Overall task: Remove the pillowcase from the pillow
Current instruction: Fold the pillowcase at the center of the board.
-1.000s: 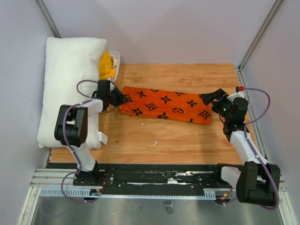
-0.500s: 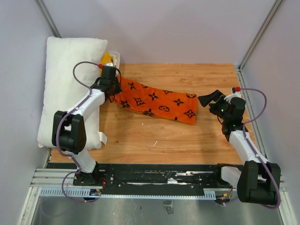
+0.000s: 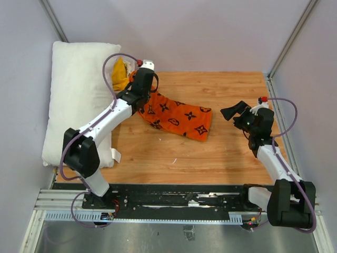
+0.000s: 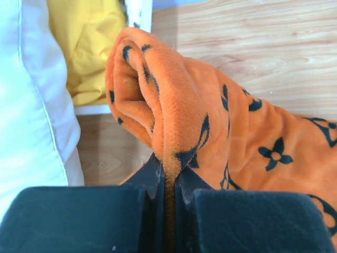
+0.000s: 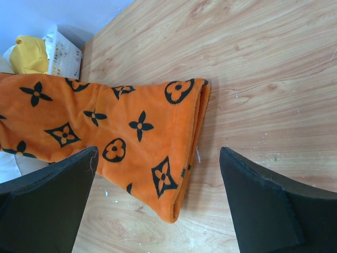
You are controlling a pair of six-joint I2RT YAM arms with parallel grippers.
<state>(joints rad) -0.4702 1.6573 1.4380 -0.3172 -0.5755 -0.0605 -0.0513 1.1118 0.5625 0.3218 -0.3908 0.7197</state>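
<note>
Pillowcase (image 3: 179, 118) end pinched tight in left tool (image 4: 167, 179); rest drapes on worktop (image 3: 210, 153), its far end just ahead of right tool (image 5: 158, 150), which is spread wide, holding nothing. Pillow (image 3: 73, 100) sits bare, left of left tool.

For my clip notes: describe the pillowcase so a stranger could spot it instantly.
On the wooden table, right of the big white pillow along its left edge, lies a long orange cloth pinched at one end by the left gripper. Black flower and circle prints set this pillowcase apart from the plain yellow cloth behind it.
</note>
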